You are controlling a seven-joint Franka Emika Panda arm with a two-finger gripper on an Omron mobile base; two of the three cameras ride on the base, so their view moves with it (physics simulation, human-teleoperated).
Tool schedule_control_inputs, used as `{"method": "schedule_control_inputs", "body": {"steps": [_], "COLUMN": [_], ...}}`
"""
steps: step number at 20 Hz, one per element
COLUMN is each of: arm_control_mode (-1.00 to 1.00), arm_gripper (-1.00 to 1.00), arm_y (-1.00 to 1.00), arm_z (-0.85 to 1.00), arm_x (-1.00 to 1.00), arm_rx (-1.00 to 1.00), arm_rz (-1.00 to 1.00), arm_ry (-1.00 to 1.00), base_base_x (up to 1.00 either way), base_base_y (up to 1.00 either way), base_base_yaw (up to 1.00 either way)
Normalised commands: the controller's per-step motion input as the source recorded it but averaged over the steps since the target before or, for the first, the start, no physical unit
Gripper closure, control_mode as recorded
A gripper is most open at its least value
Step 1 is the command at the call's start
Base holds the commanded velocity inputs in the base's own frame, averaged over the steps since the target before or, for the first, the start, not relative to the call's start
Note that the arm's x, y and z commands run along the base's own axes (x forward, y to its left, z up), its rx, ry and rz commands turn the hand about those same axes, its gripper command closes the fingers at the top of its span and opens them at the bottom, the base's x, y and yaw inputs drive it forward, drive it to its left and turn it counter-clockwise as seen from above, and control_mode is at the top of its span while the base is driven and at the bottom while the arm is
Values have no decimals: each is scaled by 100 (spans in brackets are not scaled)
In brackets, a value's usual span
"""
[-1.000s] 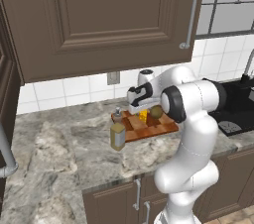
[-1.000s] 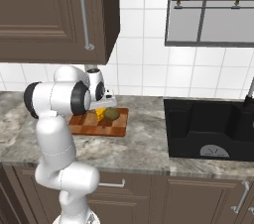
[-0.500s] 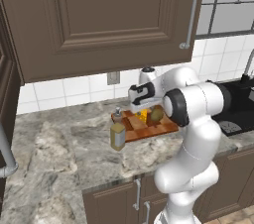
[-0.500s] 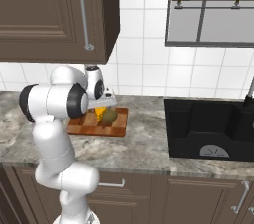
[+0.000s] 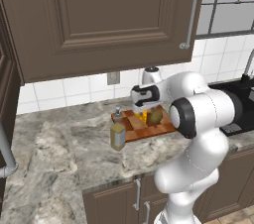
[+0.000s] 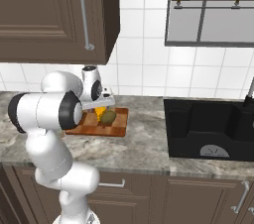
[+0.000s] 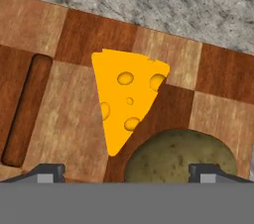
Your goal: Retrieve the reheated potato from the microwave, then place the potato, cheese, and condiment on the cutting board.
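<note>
No readable text, label, brand, number or sign anywhere.

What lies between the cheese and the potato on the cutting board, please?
Nothing: in the hand view the cheese and the potato lie side by side on the cutting board, with at most a sliver of bare wood between them.
</note>
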Motion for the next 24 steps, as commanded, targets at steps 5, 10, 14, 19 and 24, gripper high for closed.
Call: {"method": "schedule_control_inputs", "body": {"steps": [5, 10, 14, 19, 24], "arm_control_mode": [-100, -100, -100, -100, -100], "arm_gripper": [-100, -100, -100, -100, -100], "arm_y": [0, 0, 0, 0, 5], "arm_z": [0, 2, 16, 33, 38], "arm_x": [-47, -41, -44, -39, -38], "arm_rx": [0, 1, 8, 10, 12], "arm_rz": [0, 0, 0, 0, 1], "arm_ry": [-5, -4, 0, 0, 0], "base_base_x": [0, 0, 0, 0, 0], "base_base_y": [0, 0, 0, 0, 0], "base_base_yaw": [0, 0, 0, 0, 0]}}
